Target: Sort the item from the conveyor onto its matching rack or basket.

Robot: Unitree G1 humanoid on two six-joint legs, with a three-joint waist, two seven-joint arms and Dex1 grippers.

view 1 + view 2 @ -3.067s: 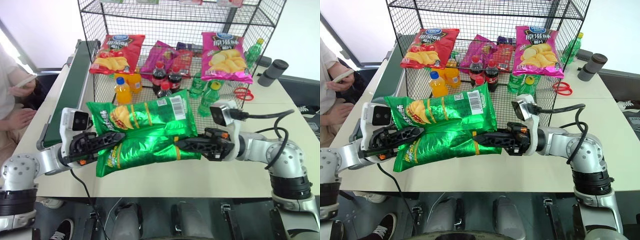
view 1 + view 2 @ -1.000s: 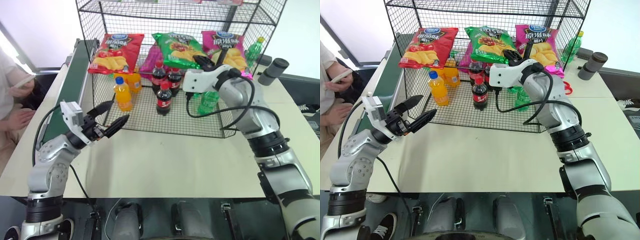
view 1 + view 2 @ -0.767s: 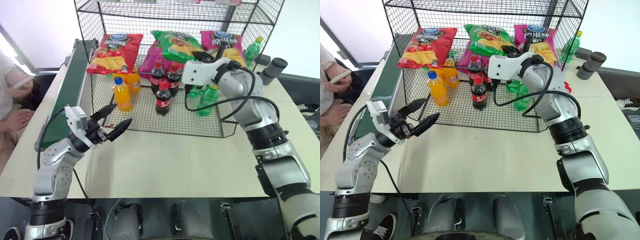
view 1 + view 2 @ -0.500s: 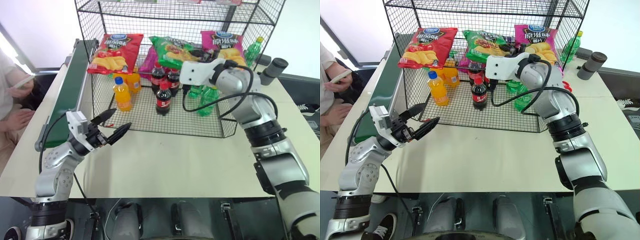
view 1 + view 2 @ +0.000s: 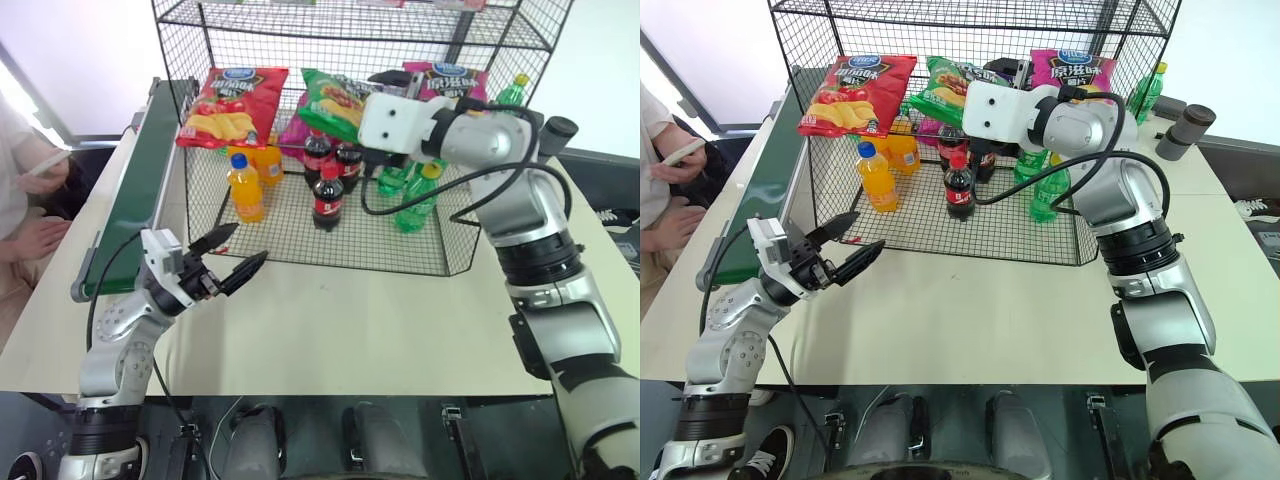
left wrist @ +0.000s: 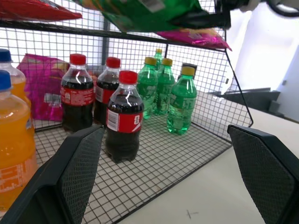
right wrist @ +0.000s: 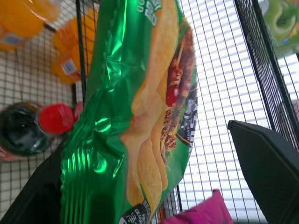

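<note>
The right tool (image 5: 1012, 75), its fingers apart, is beside the green crisp bag (image 5: 948, 92) lying on the rack (image 5: 970, 30) shelf, and the bag may slide off if nudged.

Your left arm sits low on the left with the elbow bent and the forearm angled forward and toward the middle. The left gripper (image 5: 229, 259) hangs clear of the tabletop, its jaws spread wide, the two black fingers (image 6: 77, 172) well apart and nothing between them. Your right arm is raised high, with the upper arm rising from the right, the elbow bent, and the forearm reaching across to the left at about level. Your right gripper (image 7: 154, 186) has its jaws wide too; one dark finger (image 7: 268, 168) stands off to one side, apart from the other.
</note>
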